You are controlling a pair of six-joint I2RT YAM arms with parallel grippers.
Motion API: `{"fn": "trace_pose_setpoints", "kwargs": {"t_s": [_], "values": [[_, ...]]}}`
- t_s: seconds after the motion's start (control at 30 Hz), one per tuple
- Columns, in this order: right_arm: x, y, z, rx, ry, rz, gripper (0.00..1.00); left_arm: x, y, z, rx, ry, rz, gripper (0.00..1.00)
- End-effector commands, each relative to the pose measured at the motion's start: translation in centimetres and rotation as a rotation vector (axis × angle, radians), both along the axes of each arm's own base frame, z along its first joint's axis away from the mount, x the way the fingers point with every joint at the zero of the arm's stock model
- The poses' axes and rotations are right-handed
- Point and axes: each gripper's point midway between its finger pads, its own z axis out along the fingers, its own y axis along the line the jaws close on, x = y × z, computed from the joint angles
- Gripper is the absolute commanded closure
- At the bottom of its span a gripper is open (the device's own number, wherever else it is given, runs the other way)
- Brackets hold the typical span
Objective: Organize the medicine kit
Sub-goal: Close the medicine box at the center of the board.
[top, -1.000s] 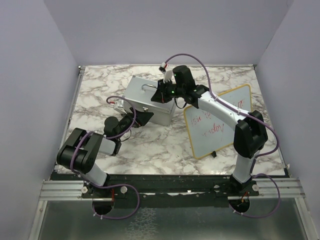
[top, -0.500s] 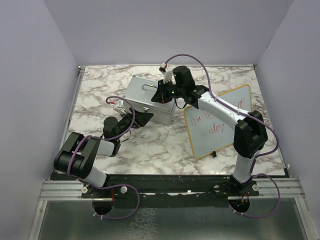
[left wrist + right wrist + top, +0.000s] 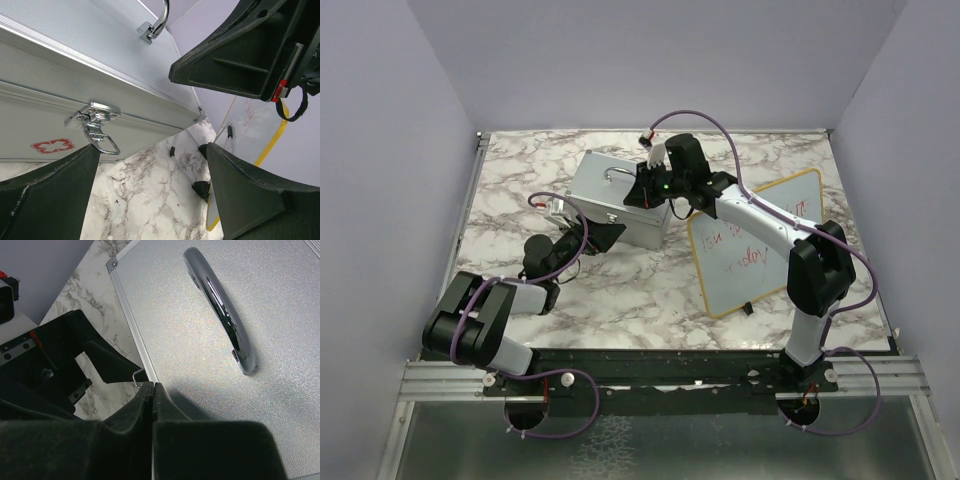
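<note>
Kit (image 3: 620, 200) sits on the marble surface (image 3: 620, 290) toward the back, left of centre, turned at an angle, lid (image 3: 200, 365) down. Its right corner is near the whiteboard (image 3: 755, 240), which stands tilted back on the right with red scribble on it.

Left hand (image 3: 150, 190) is low at the kit's front face and spread wide, holding nothing. In the wrist view the latch (image 3: 95, 122) and the red-white emblem (image 3: 52, 146) show just ahead, between the two fingers (image 3: 45, 200), with no contact visible.

Right hand (image 3: 151, 385) comes in from above over the lid, fingers pressed flat together with nothing between them. The tips are at the lid's edge strip, beside the chrome handle (image 3: 222, 310) and apart from it; can't tell whether they press on the lid. The handle stands up from the lid.
</note>
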Motion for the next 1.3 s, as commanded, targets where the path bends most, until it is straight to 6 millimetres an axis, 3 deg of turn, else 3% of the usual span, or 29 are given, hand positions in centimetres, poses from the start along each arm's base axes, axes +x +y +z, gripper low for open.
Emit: {"fn": "trace_pose_setpoints", "kwargs": {"t_s": [0.0, 0.3, 0.6, 1.27], "values": [[-0.2, -0.1, 0.2, -0.004, -0.019, -0.006, 0.96, -0.2, 0.2, 0.0, 0.009, -0.010, 0.018, 0.12], [-0.1, -0.1, 0.3, -0.003, -0.021, -0.007, 0.96, -0.7, 0.3, -0.9, 0.020, 0.012, 0.018, 0.12], [-0.1, -0.2, 0.3, -0.004, -0.022, -0.010, 0.96, 0.4, 0.2, -1.1, 0.039, 0.005, 0.025, 0.11], [-0.1, -0.4, 0.3, -0.011, -0.021, -0.019, 0.96, 1.3, -0.4, 0.5, -0.034, -0.019, 0.029, 0.12]]}}
